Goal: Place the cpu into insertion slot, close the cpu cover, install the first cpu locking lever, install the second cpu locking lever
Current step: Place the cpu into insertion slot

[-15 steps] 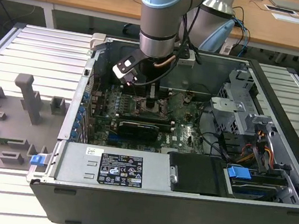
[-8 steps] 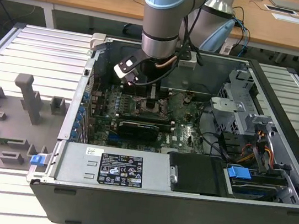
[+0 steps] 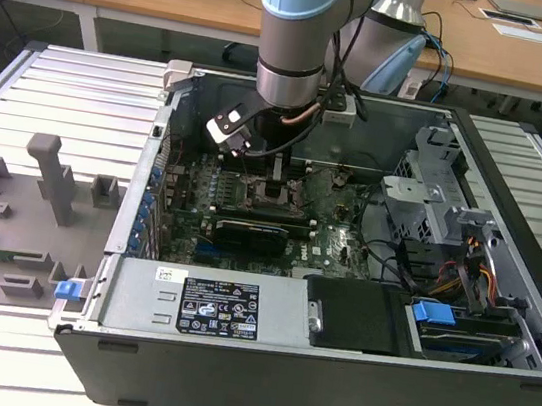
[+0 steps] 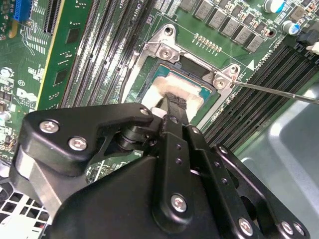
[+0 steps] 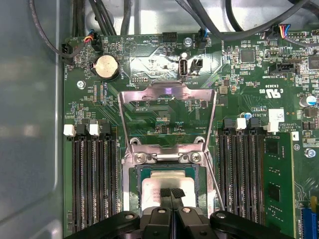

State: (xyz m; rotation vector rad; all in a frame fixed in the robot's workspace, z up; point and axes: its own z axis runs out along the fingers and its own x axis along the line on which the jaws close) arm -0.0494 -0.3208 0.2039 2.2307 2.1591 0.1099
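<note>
End effector point(image 5: 172, 193) sits low inside the open computer case point(image 3: 346, 385), and your fingers are pressed together with no gap between the tips, right over the middle of the cpu point(image 5: 152, 189). Whether they actually touch its top, I can't tell, but nothing is clamped. Look at the first wrist view: the cpu lies flat within the insertion slot point(image 5: 133, 194), edges square to the dark frame, so it reads as seated. The cpu cover point(image 5: 144, 94) is hinged up and open, with the green motherboard point(image 5: 249, 74) showing through its window. One thin locking lever point(image 5: 215, 185) angles free just beside the slot, between it and the memory slots point(image 5: 244, 174). Handling, as I judge it: that chip is light, thin and rigid. Its smooth metal top offers little friction and the contacts beneath are delicate, so you'd take it by two opposite edges and never load it off-centre. The cover looks like stiff, thin sheet metal on a hinge, so its free edge, far from the hinge, is the place to push.
</note>
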